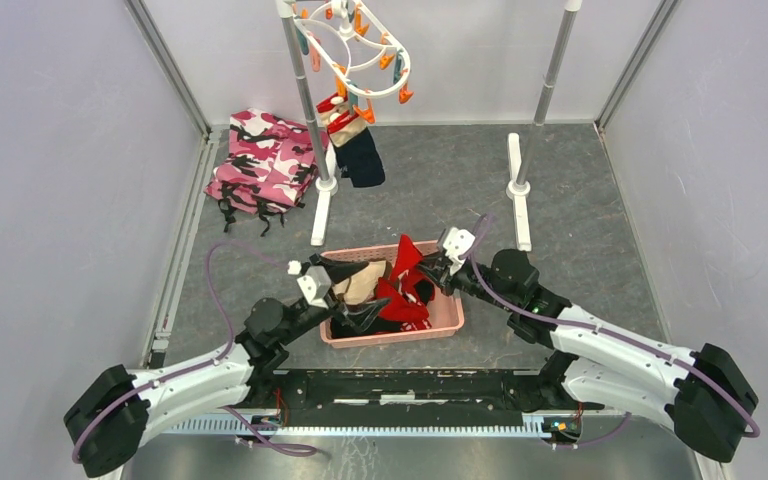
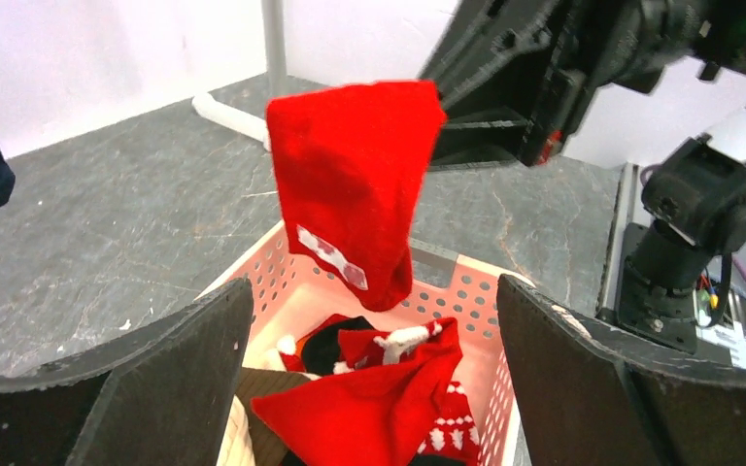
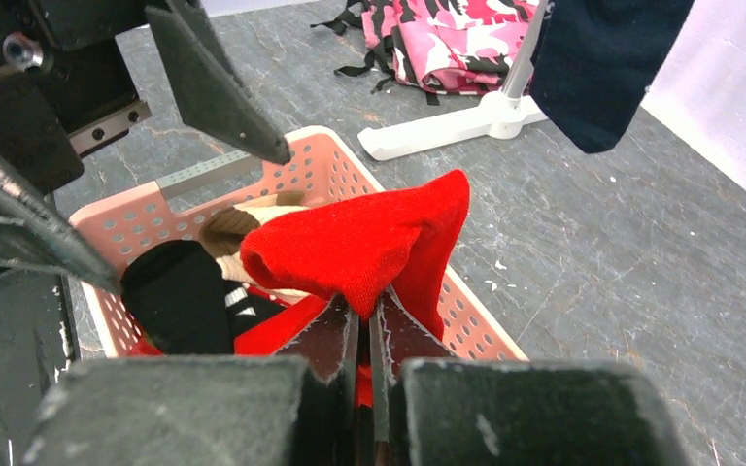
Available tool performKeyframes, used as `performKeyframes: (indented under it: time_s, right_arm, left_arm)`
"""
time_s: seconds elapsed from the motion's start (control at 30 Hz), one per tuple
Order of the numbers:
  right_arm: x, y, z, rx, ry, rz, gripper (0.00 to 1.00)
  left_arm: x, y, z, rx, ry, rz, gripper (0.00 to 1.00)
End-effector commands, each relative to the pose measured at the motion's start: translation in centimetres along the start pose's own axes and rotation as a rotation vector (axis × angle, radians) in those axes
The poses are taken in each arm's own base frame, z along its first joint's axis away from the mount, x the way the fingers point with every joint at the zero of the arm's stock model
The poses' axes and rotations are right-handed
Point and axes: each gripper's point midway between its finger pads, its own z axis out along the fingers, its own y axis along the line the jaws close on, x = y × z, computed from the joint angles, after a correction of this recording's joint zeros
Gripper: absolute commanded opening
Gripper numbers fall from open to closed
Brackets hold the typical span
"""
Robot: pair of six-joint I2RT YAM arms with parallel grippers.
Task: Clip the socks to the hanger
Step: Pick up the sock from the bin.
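- Here the right gripper (image 3: 361, 316) is clamped tight on a red sock (image 3: 359, 243), pinching a fold of it. The sock hangs over the pink basket (image 3: 311, 160), and the left wrist view shows a white patterned band near its lower end.
- The left gripper (image 2: 374, 291) is spread wide with nothing between its fingers. It hovers over the basket's left half, facing that sock.
- Down in the basket there is a heap: more red socks (image 2: 369, 408) with white marks, a black sock (image 3: 180, 296) and a beige sock (image 3: 243, 218).
- At the back, the hanger (image 1: 346, 30) hangs by the rack pole (image 1: 305, 95), a white ring with orange and teal clips. A navy sock (image 1: 362, 158) dangles from it, with red and tan fabric bunched just above.
- The heap is too tangled to count, and the frame edge cuts off the hanger's top.
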Motion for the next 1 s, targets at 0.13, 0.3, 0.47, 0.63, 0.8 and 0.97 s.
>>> performKeyframes:
  time_s: [0.13, 0.3, 0.47, 0.63, 0.8, 0.97]
  right_arm:
    - [-4.2, 0.5, 0.9, -0.053, -0.106, -0.015, 0.0]
    - [-4.3, 0.7, 0.9, -0.063, -0.112, -0.013, 0.0]
    - [-4.3, 0.7, 1.0, -0.063, -0.112, -0.018, 0.0]
    - [-4.1, 0.7, 1.1, -0.064, -0.106, -0.019, 0.0]
    - [-3.9, 0.3, 0.9, -0.044, -0.098, -0.025, 0.0]
    - [-2.7, -0.7, 0.6, 0.012, -0.048, -0.046, 0.0]
  left_arm:
    - [-3.4, -0.4, -0.3, 0.038, -0.201, 0.202, 1.0]
    - [-3.3, 0.3, 0.5, 0.013, -0.199, 0.225, 0.96]
    - [-3.4, 0.3, 1.5, 0.017, -0.188, 0.204, 0.79]
    - [-3.2, 0.0, 2.1, 0.036, -0.181, 0.186, 0.56]
    - [-2.0, 0.3, 2.2, 0.033, -0.108, 0.199, 0.17]
    - [-2.1, 1.6, 2.2, -0.031, -0.01, 0.245, 0.02]
